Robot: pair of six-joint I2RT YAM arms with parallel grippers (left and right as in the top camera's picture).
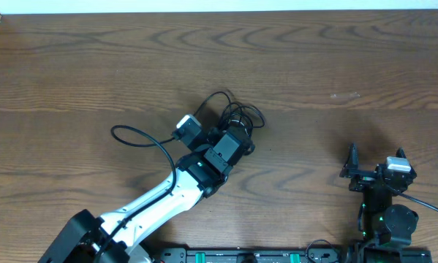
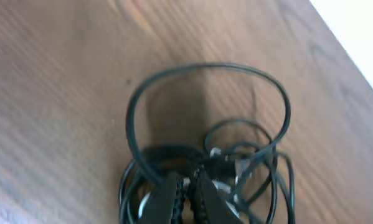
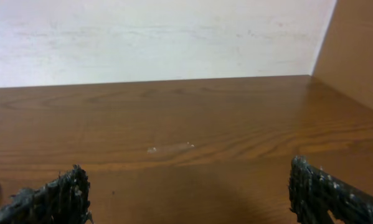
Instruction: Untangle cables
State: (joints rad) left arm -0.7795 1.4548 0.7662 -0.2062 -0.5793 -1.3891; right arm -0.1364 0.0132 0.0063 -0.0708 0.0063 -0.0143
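Our left tool sits pinched shut amid the cables.
We see the black cables bunched near the centre of the bench; the right tool gapes wide at 4 o'clock, well apart.

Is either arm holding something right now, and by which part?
The left tool is shut on the cables, pinching strands in the tangled middle of the bundle. The right tool is open and empty.

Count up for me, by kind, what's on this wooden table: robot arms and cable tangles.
Jointed robot arms, each with a two-finger gripper: 2 (left gripper, right gripper)
Tangled bundle of thin black cables: 1
Total: 3
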